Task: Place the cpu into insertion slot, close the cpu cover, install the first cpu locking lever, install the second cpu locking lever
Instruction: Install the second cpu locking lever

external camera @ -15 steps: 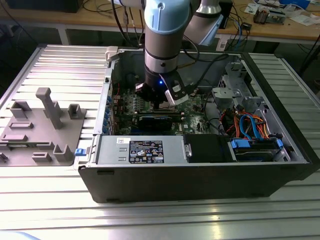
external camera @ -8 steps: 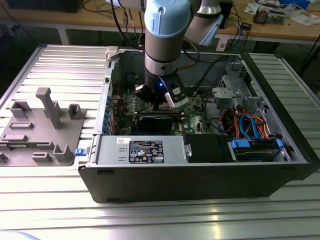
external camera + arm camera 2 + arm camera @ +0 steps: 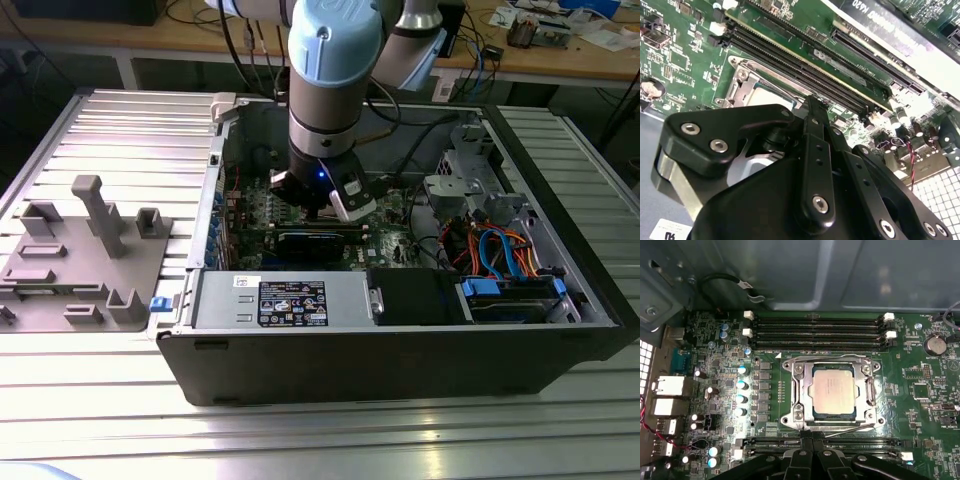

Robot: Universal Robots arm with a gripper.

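Your hand (image 3: 812, 452) hangs low inside the open computer case (image 3: 400, 350), its fingers (image 3: 816, 150) pressed together with nothing between them, the tips just beside the insertion slot (image 3: 792, 390). The cpu (image 3: 834, 389) already sits in that slot — you can see its silver top through the window of the cpu cover (image 3: 866, 371), which lies flat over it on the green board (image 3: 925, 405).
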